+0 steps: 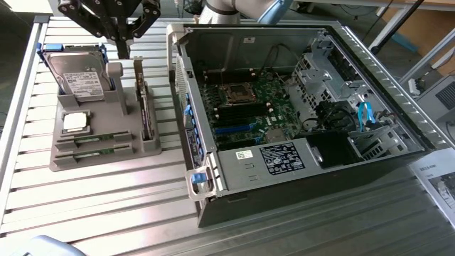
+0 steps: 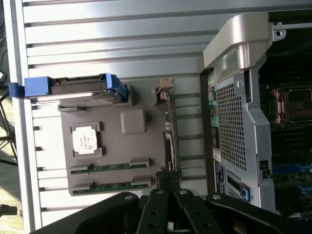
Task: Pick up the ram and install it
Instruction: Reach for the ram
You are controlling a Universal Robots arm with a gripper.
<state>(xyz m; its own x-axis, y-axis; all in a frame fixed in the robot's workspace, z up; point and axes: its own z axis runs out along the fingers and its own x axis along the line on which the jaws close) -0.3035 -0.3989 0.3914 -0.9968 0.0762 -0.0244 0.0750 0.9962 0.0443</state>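
Two thin green ram sticks stand on edge in the gray holder [image 2: 141,146], sunk into parallel slots at the end farthest from the hard drive [image 2: 73,87]. The first ram stick [image 2: 109,167] sits just past the processor chip [image 2: 87,141]. The second ram stick [image 2: 108,185] lies alongside it at the holder's outer edge. Their long axes run across the holder's width, parallel to the hard drive's broad face and at right angles to the expansion card [image 2: 168,139] standing along one side of the holder. Only each stick's top edge shows, and the chips on them are hard to make out. In the exterior view they are narrow green strips [image 1: 98,139] and [image 1: 91,154].

The holder is matte gray plastic with blocky moulded pockets. The processor chip is a square of bright metal, and the hard drive wears blue plastic rails. The holder rests on a ribbed, shiny metal surface [image 1: 106,197], beside the open black computer case [image 1: 249,48], whose perforated steel side panel is cut off in the wrist view.

The black claw [image 1: 123,53] hangs high over the holder's card side, fingers pressed together on nothing and well apart from both sticks.
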